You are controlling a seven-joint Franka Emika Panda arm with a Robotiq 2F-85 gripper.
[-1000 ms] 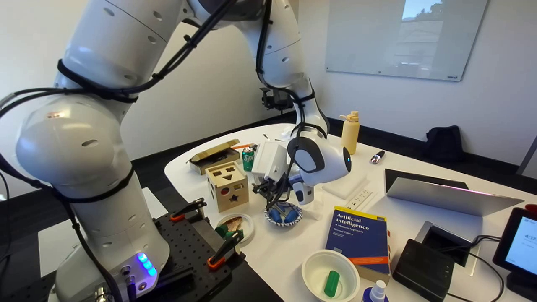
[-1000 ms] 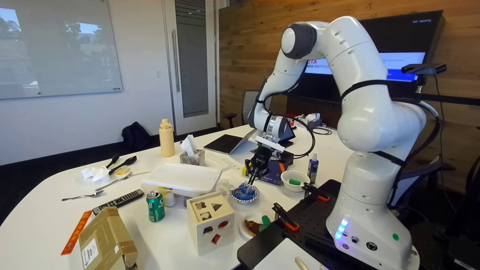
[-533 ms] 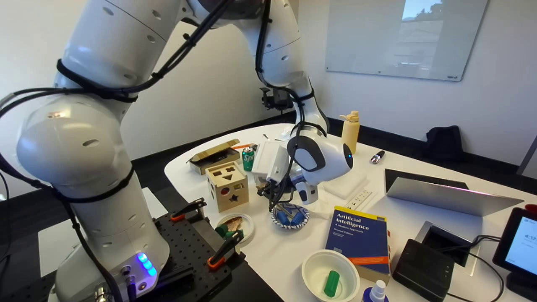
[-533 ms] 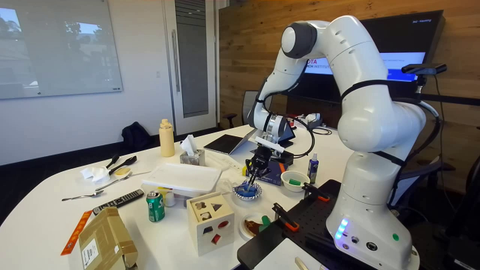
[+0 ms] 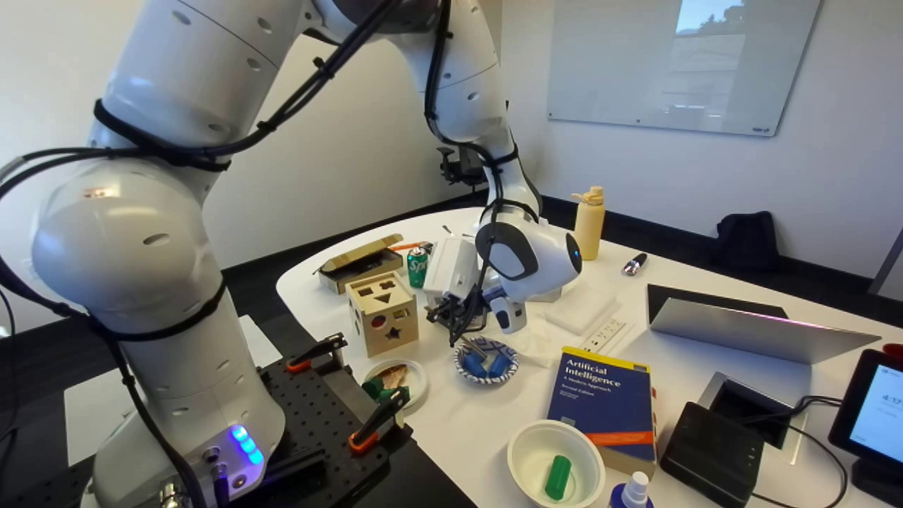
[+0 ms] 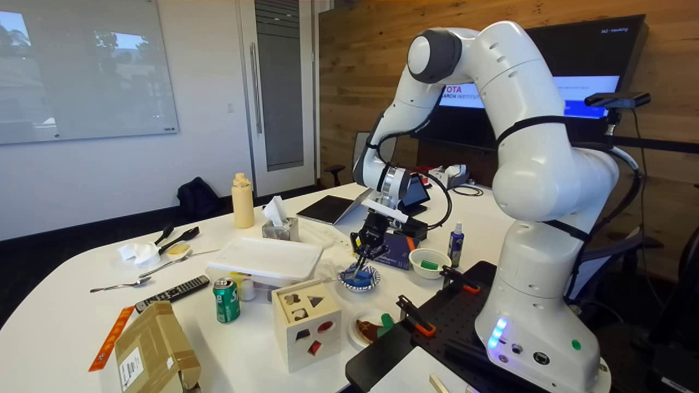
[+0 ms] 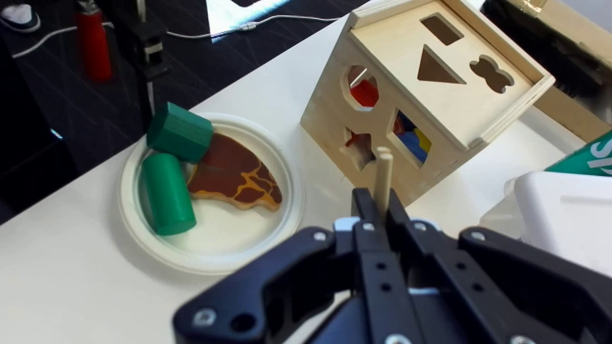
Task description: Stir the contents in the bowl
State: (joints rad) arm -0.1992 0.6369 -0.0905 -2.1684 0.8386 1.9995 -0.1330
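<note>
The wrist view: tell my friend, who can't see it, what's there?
The robot's black fingers pinch two thin sticks. Behind them stands a wooden shape-sorter; beside it, a white plate holds two green blocks and a brown steak-like toy.

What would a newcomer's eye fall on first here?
Probably the big white arm arching across both exterior views. Its fingers are shut on thin sticks that reach into the blue-patterned bowl of blue blocks below. Then the wooden shape-sorter box, upper right in the wrist view.

The arm (image 6: 527, 147) arches over, its pinched tool (image 7: 379, 203) slanting downward.
</note>
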